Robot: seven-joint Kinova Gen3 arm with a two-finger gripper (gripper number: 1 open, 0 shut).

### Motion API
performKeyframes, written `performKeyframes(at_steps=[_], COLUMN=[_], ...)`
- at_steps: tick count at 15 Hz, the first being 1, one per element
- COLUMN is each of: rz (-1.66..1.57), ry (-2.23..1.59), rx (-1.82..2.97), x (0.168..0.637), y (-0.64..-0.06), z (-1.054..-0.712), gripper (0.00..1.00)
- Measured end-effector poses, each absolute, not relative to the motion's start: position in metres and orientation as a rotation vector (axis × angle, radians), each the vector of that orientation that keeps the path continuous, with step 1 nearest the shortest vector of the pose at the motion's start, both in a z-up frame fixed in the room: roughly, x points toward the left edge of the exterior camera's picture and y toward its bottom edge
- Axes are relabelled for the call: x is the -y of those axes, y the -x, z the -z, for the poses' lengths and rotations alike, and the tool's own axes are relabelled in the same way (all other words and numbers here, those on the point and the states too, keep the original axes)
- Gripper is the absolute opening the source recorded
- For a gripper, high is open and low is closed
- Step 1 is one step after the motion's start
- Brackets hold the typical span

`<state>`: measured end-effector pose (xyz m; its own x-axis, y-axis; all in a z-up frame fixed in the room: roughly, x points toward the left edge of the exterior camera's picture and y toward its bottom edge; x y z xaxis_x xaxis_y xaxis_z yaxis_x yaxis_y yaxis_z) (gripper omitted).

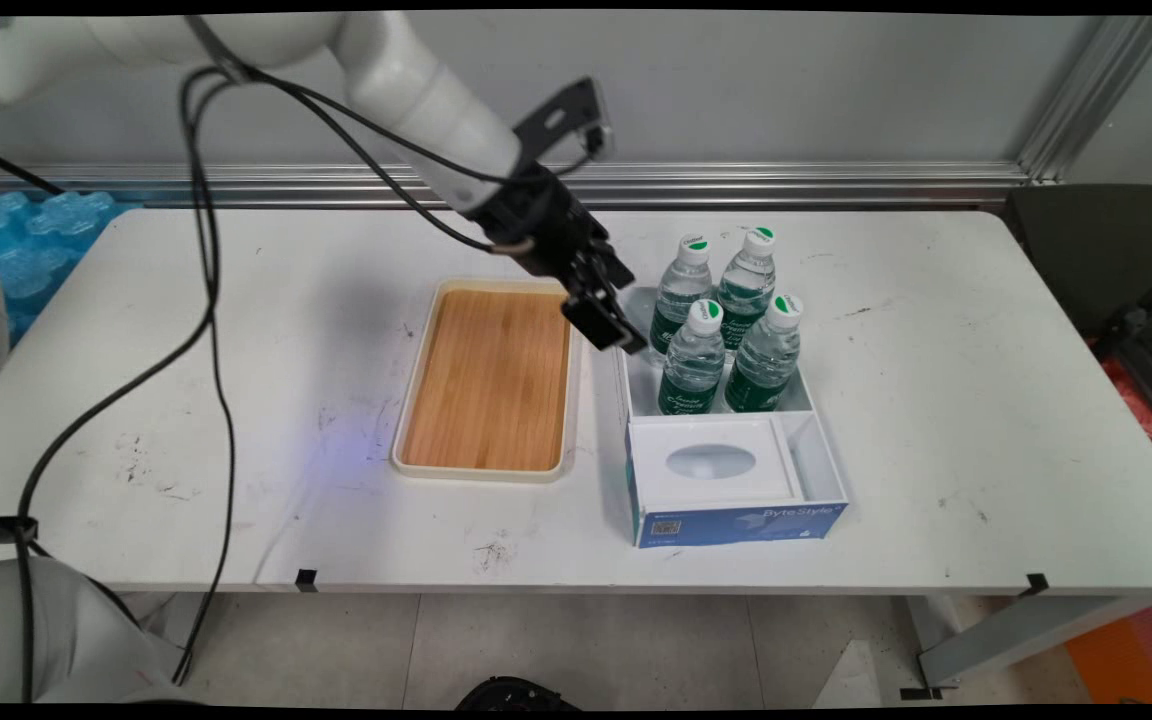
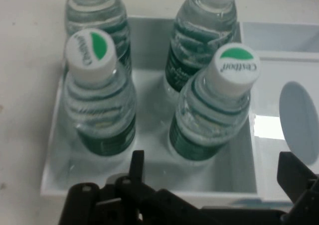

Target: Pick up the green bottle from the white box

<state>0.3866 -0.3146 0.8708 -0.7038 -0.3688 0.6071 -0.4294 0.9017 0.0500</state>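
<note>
Several clear water bottles with green labels and white-and-green caps stand upright in the far compartment of a white box with a blue front. My gripper hangs open just left of that compartment, above its left wall, and holds nothing. The nearest bottle stands a little to its right. In the hand view the open gripper points down at the box wall. There the closest bottles are one at left and one at right, with two more behind them.
An empty wooden tray with a cream rim lies left of the box. The box's near compartment holds a white insert with an oval hole. Blue packaging sits off the table's far left, a dark chair at the right.
</note>
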Motion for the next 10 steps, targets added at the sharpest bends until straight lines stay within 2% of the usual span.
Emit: performKeyframes(at_steps=[10], rz=[-0.103], ry=[-0.535], rx=[2.421], x=[0.334], y=[-0.337], z=[-0.823], gripper=[1.0])
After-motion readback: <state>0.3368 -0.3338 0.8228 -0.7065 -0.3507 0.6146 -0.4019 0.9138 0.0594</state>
